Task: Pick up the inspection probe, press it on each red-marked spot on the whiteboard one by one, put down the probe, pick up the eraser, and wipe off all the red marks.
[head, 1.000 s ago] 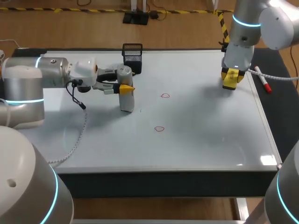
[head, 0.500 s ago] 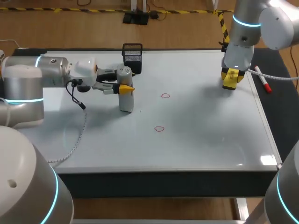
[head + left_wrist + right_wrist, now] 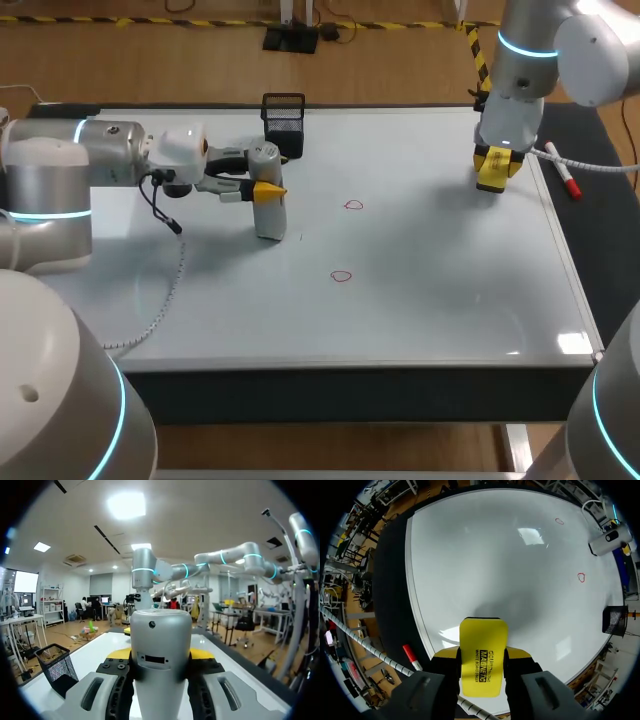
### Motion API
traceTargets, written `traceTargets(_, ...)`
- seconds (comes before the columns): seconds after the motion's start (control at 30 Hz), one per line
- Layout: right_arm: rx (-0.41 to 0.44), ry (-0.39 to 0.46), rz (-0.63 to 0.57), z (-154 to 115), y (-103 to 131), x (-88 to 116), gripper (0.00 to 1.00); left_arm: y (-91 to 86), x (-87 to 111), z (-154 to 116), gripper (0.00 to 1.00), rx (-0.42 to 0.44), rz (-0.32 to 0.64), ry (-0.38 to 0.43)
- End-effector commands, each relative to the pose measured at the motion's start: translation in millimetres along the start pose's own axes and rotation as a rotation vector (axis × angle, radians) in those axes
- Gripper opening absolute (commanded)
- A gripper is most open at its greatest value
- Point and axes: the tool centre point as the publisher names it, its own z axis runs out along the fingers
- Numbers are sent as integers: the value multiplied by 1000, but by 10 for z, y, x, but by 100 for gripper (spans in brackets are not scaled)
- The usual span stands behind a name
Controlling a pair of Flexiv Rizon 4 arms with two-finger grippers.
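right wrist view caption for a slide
Right pincer shut on the yellow eraser over the whiteboard, two red marks ahead.

Head camera: fixed, high behind the robot, looking down on the whole whiteboard (image 3: 420, 310); left arm (image 3: 60, 170) enters mid-left of frame, right arm (image 3: 520, 70) upper right. Left wrist camera: close behind left tool (image 3: 160, 655), facing level across the whiteboard, probe (image 3: 161, 630) filling the near field. Right wrist camera: above right tool (image 3: 481, 655) and eraser (image 3: 480, 675), facing down. Head and right wrist views share both red marks (image 3: 353, 205) (image 3: 341, 276).
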Motion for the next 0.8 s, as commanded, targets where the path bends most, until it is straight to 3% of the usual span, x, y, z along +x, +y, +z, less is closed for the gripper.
traceTargets(0.03,2,2,-2,-8,0,6,0,-5,10,-2,0,-5,-1,-2)
traceTargets(0.27,2,2,-2,-8,0,6,0,-37,4,-6,0,-2,5,-5)
traceTargets(0.43,2,2,-2,-8,0,6,0,-229,-27,-57,0,26,24,-20)
traceTargets(0.8,2,2,-2,-8,0,6,0,-575,-382,-645,0,60,55,-133)
